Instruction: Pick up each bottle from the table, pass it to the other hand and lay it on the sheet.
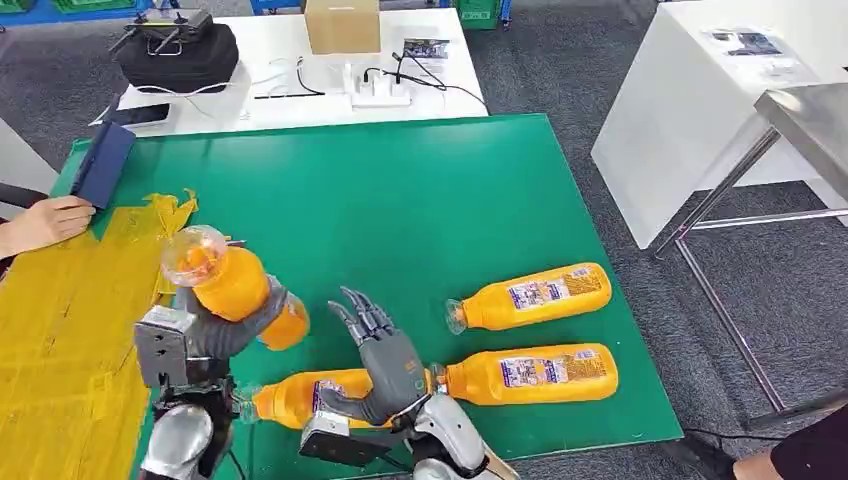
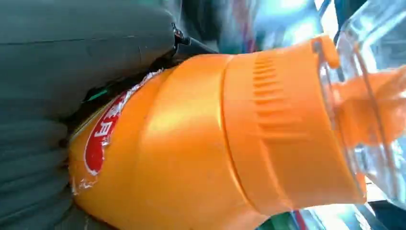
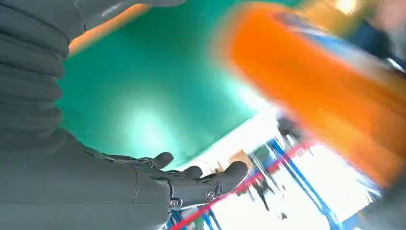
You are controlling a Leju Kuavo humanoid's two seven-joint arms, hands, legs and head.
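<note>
A: What is the left hand (image 1: pixel 215 330) doing?
B: It holds an orange bottle (image 1: pixel 232 283) up above the green worktop (image 1: pixel 420 200). Its fingers wrap around the bottle's middle.
A: Which way does that bottle point?
B: It is tilted. Its clear end points up and toward the yellow sheet (image 1: pixel 70 330); the other end points down toward the right hand (image 1: pixel 385 360).
A: And the right hand?
B: It holds nothing. Its fingers are spread and stretched out, just beside the held bottle.
A: Where are the other bottles?
B: Three lie flat on the worktop. One (image 1: pixel 295 397) lies under the right hand. One (image 1: pixel 530 373) lies right next to it, near the front edge. One (image 1: pixel 530 296) lies a bit farther back. They all lie long-ways across the worktop.
A: What else is around?
B: A person's hand (image 1: pixel 45 222) rests on the sheet's far end, touching a blue notebook (image 1: pixel 103 163). Behind the green worktop are a black bag (image 1: pixel 178 55) and a cardboard box (image 1: pixel 342 25).
</note>
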